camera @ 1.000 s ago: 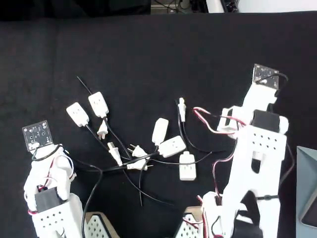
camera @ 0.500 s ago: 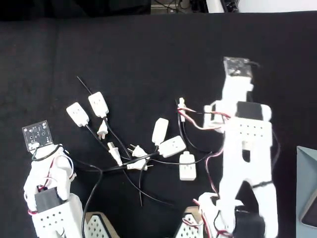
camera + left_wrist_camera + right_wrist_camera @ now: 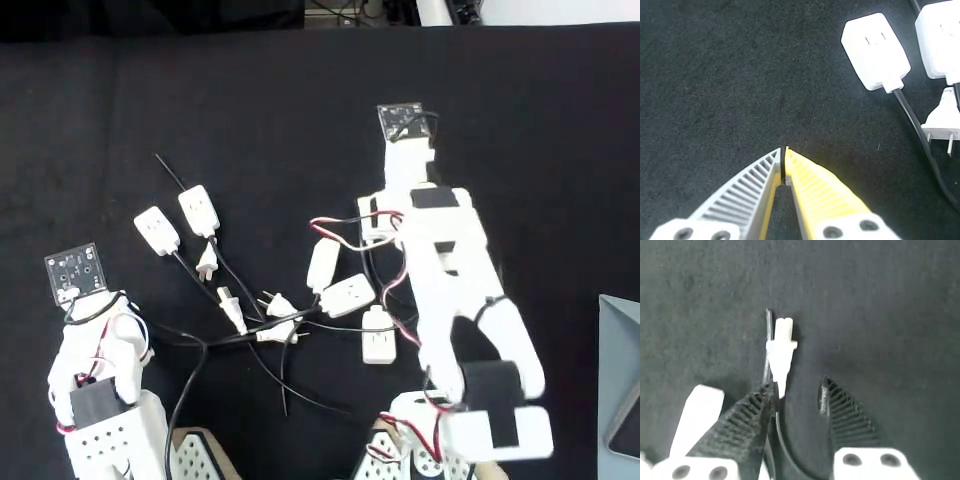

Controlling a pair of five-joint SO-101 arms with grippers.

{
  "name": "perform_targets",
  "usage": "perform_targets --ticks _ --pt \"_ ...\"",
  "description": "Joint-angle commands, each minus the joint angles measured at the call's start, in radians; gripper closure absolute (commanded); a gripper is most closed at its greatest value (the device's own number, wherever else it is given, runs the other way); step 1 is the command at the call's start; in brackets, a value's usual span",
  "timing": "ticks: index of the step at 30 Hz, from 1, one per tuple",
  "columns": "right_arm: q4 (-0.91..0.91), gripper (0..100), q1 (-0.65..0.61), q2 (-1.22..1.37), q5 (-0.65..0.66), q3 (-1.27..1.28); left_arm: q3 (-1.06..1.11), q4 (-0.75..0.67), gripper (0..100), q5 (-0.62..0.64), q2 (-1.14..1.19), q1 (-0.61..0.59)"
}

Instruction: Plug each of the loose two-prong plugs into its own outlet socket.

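Note:
My right gripper is open, low over the black mat, with a white two-prong plug lying just off the tip of one dark finger, not between the jaws. The right arm stretches across the middle of the table. Several white sockets lie there: two on the left and three in the middle. Loose plugs lie between them. My left gripper is shut on nothing, a short way from a socket and a plug.
Black cables tangle between the sockets and run to the front edge. The left arm rests at the front left. A grey box stands at the right edge. Bare mat stretches across the back.
The right arm has swung left from the table's right side to above the plug near the centre. The left arm, sockets and plugs have not moved.

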Motion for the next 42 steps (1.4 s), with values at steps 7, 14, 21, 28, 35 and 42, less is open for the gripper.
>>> perform_targets --ticks 7,14,21,28,35,42 --pt "-0.091 85.8 -0.06 0.179 0.005 -0.131 -0.005 -0.02 97 -0.006 -0.003 -0.01" --pt "-0.1 85.9 -0.078 0.263 0.005 -0.179 -0.005 -0.02 97 -0.006 -0.003 -0.01" --pt "-0.091 86.9 -0.025 0.349 0.005 -0.22 -0.005 -0.02 97 -0.006 -0.003 -0.01" --pt "-0.077 98.8 0.014 0.321 0.008 -0.236 -0.005 -0.02 97 -0.006 -0.003 -0.01" --pt "-0.069 98.7 0.069 0.145 0.006 -0.229 -0.005 -0.02 97 -0.006 -0.003 -0.01" --pt "-0.069 98.7 0.098 -0.038 -0.058 -0.148 -0.005 -0.02 97 -0.006 -0.003 -0.01"
